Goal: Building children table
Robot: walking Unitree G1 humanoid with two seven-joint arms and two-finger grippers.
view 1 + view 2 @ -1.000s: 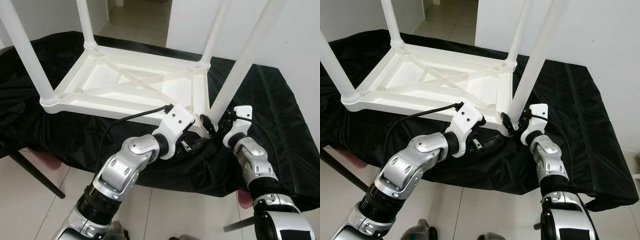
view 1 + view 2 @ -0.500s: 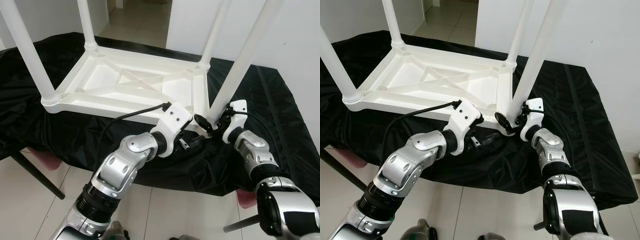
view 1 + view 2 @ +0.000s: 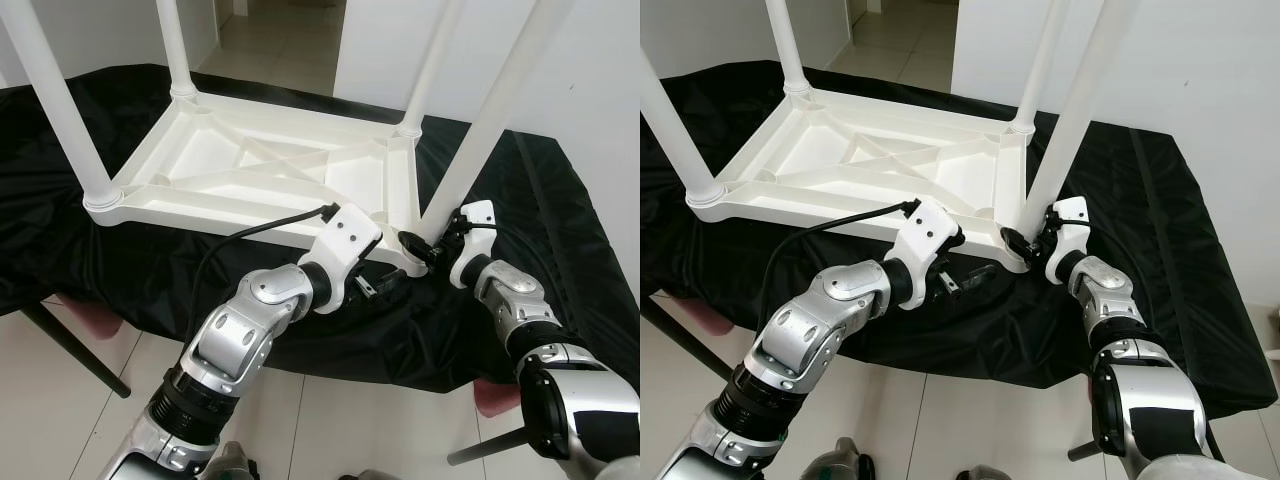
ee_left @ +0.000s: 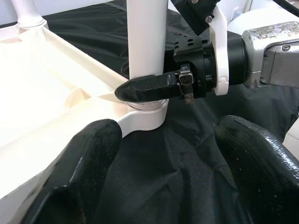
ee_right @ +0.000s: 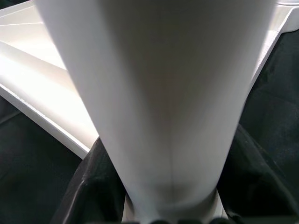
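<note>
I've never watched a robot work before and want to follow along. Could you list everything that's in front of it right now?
White plastic children's table top: one, upside down on the black cloth, ribbed underside facing up.
White round plastic table legs: four, standing up from the corners.
Black cloth: one, draped over the work surface under the table.
Pale tiled floor: below the cloth's front edge and beyond the doorway.
White wall: behind, on the right.
Left end effector: black fingers open, above the cloth beside the near right corner.
Right end effector: black fingers around the base of the near right leg.
</note>
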